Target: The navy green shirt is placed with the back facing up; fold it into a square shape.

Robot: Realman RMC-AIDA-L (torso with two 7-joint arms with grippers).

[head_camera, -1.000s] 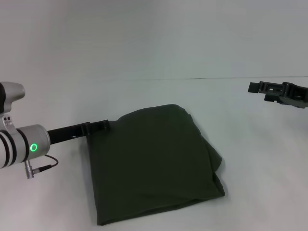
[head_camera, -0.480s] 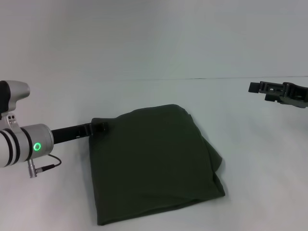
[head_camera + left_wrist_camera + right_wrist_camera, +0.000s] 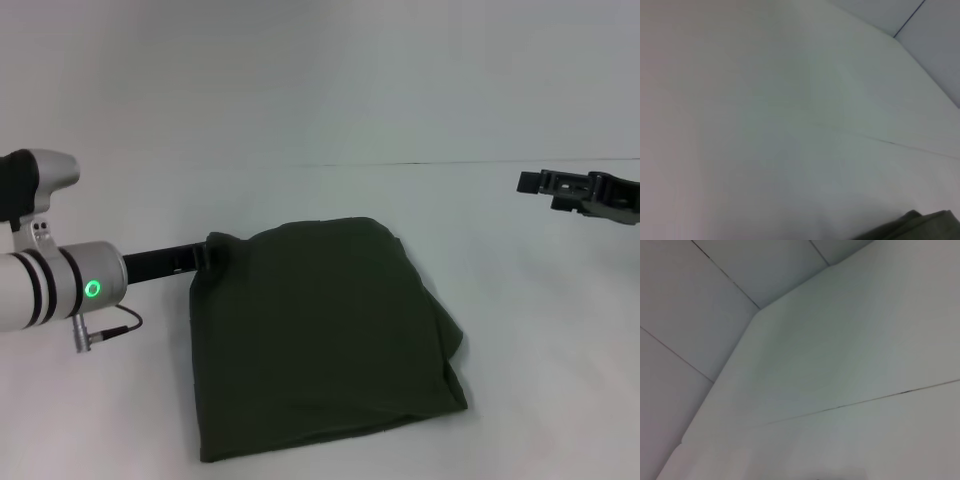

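The navy green shirt point(image 3: 320, 340) lies folded into a rough square on the white table point(image 3: 520, 330), plain side up. Extra layers bulge out along its right edge. A strip of its cloth point(image 3: 920, 227) also shows in the left wrist view. My left gripper point(image 3: 212, 252) reaches in from the left and meets the shirt's far left corner. That corner sits slightly raised over the gripper's tip, which hides whether the cloth is held. My right gripper point(image 3: 530, 183) hangs above the table at the far right, well away from the shirt.
The white table point(image 3: 850, 440) ends at a pale wall point(image 3: 320, 80) behind the shirt. Bare tabletop shows in front of my left arm point(image 3: 60, 290) and between the shirt and my right gripper.
My left arm has shifted right and slightly up, and the shirt's far left corner now lies over the gripper's tip. The right arm has not moved.
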